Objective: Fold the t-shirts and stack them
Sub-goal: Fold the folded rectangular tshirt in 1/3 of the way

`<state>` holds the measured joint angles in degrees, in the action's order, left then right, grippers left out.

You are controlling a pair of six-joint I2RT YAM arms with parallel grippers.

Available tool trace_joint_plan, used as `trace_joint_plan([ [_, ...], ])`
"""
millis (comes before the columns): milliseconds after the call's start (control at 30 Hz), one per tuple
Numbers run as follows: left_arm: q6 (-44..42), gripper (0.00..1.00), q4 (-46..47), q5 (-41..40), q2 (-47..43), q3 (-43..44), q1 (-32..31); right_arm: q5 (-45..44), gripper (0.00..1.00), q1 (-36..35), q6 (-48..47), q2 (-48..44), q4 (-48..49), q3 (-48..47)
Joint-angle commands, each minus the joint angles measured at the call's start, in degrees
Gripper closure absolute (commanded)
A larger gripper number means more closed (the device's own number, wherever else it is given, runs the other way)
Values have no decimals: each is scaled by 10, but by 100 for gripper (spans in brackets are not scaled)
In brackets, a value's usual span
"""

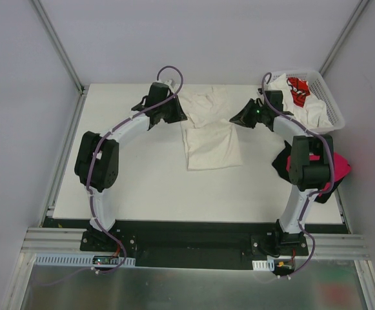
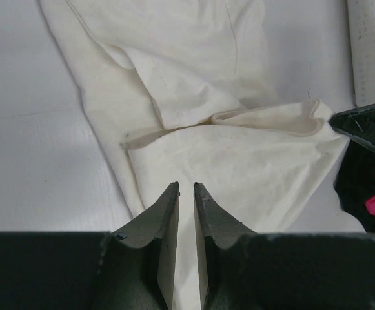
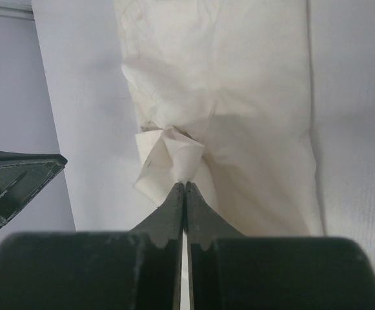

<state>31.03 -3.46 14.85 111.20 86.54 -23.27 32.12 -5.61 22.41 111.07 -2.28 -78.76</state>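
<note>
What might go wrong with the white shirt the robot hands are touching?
1. The right gripper pinches only a small bunched bit of the cream t-shirt. That bit may slip out if pulled.
2. The left gripper has its jaws slightly apart with cloth in the gap. Its hold may be loose, so the fold could end up crooked.
3. The pink and black shirts lie at the table edge beside the right arm. A swing might knock them off.

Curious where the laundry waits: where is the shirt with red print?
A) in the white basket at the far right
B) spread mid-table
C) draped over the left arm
A: the red-printed shirt lies in the white basket; the shirt spread mid-table is plain cream.
</note>
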Motion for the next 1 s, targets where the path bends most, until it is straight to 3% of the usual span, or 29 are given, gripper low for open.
trace_joint_plan([
  [0, -13, 86, -1, -4, -12, 15, 2, 4, 99, 5, -6, 0, 2, -28],
  [100, -11, 86, -2, -2, -1, 13, 2, 6, 97, 4, -6, 10, 5, -29],
  [233, -11, 86, -1, -1, -1, 3, 3, 16, 65, 5, -6, 47, -9, -49],
  [333, -11, 86, -1, 0, -1, -1, 2, 19, 61, 5, -6, 65, -16, -61],
  [567, -9, 87, -1, 15, 1, -14, 2, -42, 59, 26, -29, 68, -32, -88],
  [700, -4, 87, -1, 23, -16, -31, 2, -28, 59, 54, -57, 129, -111, -222],
  [767, -1, 87, 0, 22, -24, -44, 2, -41, 59, 54, -71, 128, -138, -232],
  [967, 5, 87, 11, 32, -42, -66, 2, -6, 72, 60, -41, -7, -50, -52],
])
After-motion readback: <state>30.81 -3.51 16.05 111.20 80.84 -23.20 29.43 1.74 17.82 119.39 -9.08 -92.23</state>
